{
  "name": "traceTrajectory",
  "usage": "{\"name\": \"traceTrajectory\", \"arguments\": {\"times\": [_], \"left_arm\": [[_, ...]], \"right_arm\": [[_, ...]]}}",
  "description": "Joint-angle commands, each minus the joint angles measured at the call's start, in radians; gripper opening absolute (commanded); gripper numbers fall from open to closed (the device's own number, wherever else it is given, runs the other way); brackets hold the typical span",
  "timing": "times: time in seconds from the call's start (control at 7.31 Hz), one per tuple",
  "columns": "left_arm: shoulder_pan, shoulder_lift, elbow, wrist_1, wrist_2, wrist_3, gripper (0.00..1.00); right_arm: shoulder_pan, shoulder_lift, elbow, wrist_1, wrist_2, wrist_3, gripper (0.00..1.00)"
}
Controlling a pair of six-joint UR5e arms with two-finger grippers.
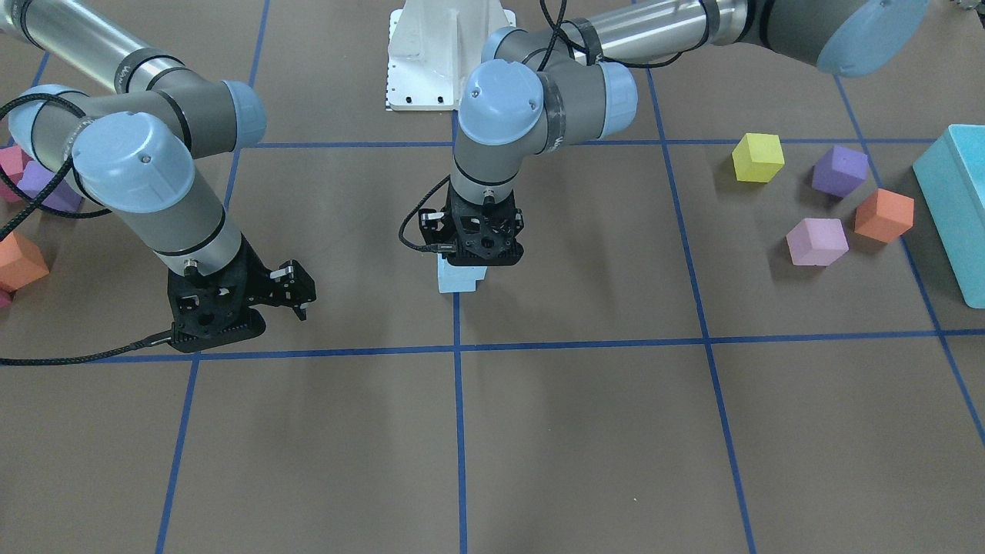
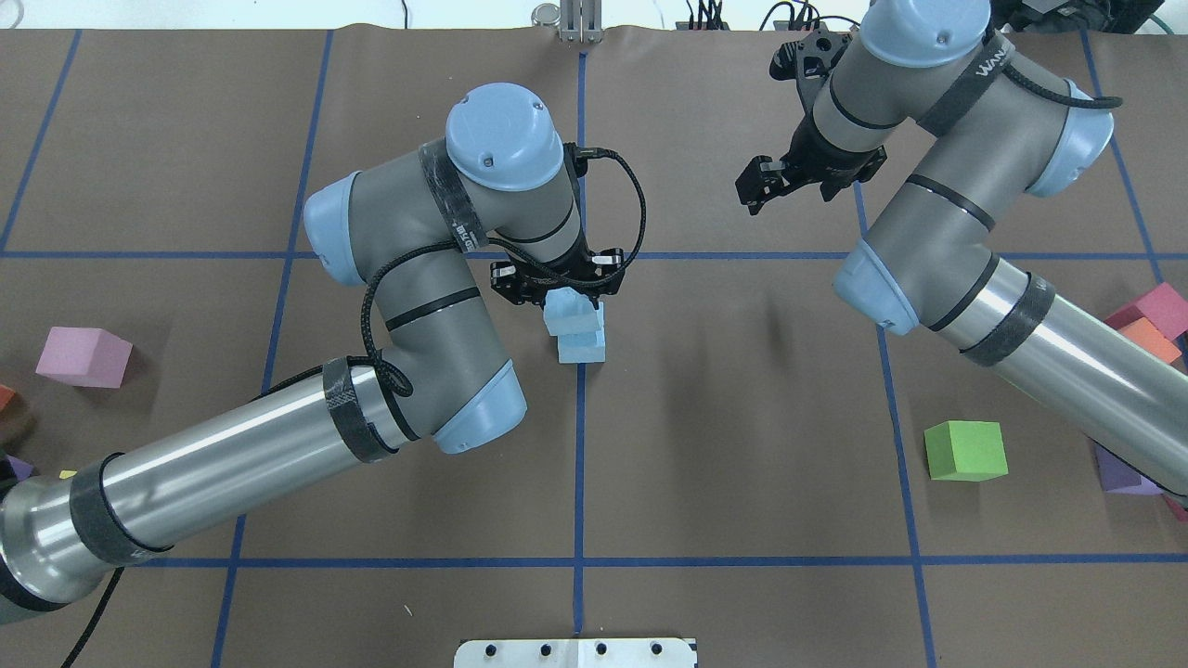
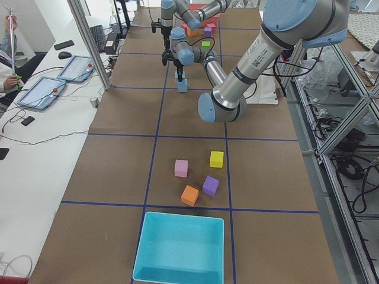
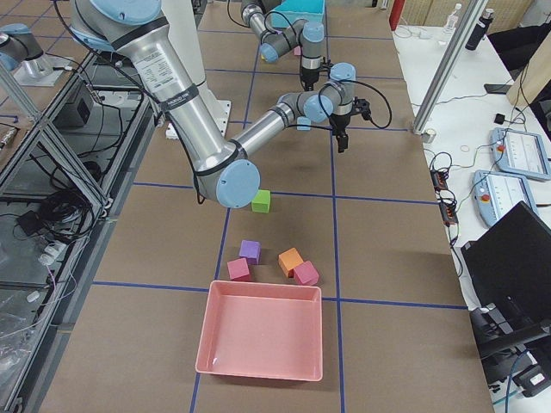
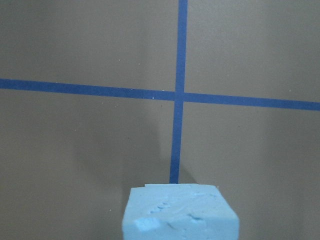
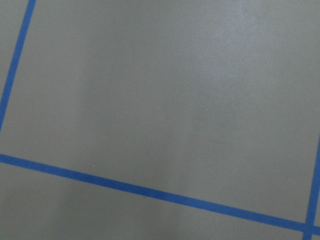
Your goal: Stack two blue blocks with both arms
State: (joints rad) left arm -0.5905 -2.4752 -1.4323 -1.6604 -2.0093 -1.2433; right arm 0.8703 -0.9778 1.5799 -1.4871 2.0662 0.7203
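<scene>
**Though One Blue Block Sits on the Other, the Release Looks Unfinished**

Overhead view: just left of frame centre, the upper blue block (image 2: 569, 313) rests on the lower blue block (image 2: 583, 350). It is shifted toward the upper left, so the edges do not line up. The left gripper (image 2: 557, 281) sits directly over the upper block, with a black finger just beside it. I cannot tell whether the jaws clamp the block or merely flank it. The right gripper (image 2: 806, 176), at upper right and well apart from the stack, appears spread wide and holds nothing.

Front-facing view: the left gripper hides most of the stack at centre. Only a strip of pale blue with a stepped corner shows beneath it. The right gripper hangs empty at the left of the frame.

Left side view: the stack shows small at upper centre, two cubes high, under the gripper.

Left wrist view: the upper blue block fills the bottom centre, close to the lens, with a tape cross (image 5: 176, 95) beyond it. No fingers show.

Right wrist view: only brown table surface and blue tape lines.

By my reading, the placing is essentially done. What seems left is a clean release and a lift straight up. The offset overlap could let the upper block tip.
</scene>
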Motion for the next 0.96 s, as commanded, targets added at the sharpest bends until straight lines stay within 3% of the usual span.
{"name": "traceTrajectory", "arguments": {"times": [0.0, 0.14, 0.27, 0.82], "left_arm": [[0.011, 0.002, 0.000, -0.001, 0.001, 0.001, 0.65], [0.011, 0.004, 0.000, -0.002, 0.027, 0.002, 0.92], [0.011, 0.004, -0.005, -0.002, 0.043, 0.001, 0.98], [0.000, 0.010, -0.071, 0.010, 0.032, -0.002, 1.00]], "right_arm": [[0.001, -0.002, 0.000, 0.002, 0.000, -0.001, 1.00], [0.001, -0.007, 0.000, 0.002, 0.000, -0.001, 1.00], [0.003, -0.009, 0.000, 0.002, 0.000, -0.001, 1.00], [0.013, -0.009, 0.000, 0.001, 0.002, -0.002, 1.00]]}}
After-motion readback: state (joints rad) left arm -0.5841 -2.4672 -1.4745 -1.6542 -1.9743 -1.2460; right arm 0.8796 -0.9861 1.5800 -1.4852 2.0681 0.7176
